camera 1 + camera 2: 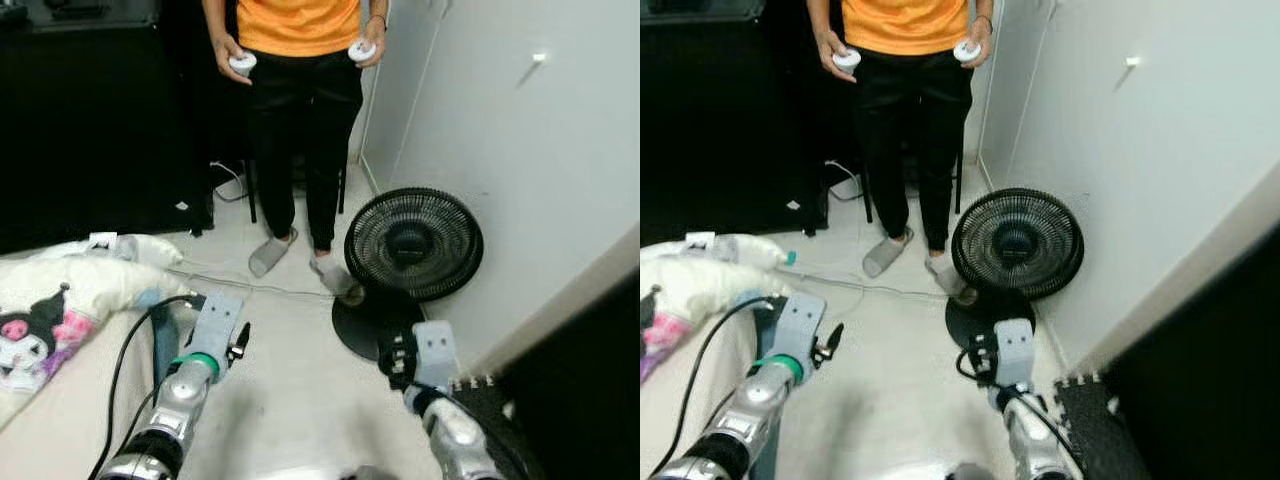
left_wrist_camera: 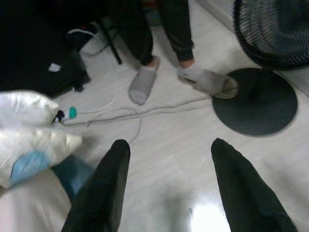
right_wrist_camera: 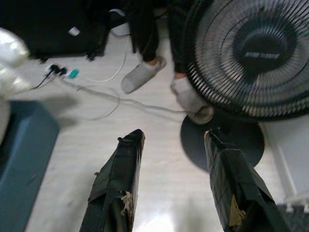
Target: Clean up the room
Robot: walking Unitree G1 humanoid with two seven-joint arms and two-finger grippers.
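Left wrist view: left gripper (image 2: 166, 159) spread wide, holding nothing, above shiny white floor (image 2: 159, 188). Right gripper (image 3: 174, 145) wide apart too, empty. Might snag thin grey cable (image 2: 145, 111) or bump round black wire-mesh fan (image 1: 413, 243). Soft white pillows (image 1: 90, 285) beside. Farther off, person in grey slippers (image 1: 270, 255).

The 2 head views look forward and down from above at the pale floor (image 1: 300, 380), both taking in the black fan (image 1: 413, 243) by the wall and a person's legs (image 1: 305, 150) farther off; the right eye's picture sits shifted slightly sideways. Each wrist view looks down along its own 2 black fingers, high above the floor. The left tool (image 2: 166, 183) and right tool (image 3: 176, 186) cameras both share the fan's round base (image 2: 256, 101), the grey slippers (image 3: 142, 75) and the white cable (image 2: 145, 112) with the head views.
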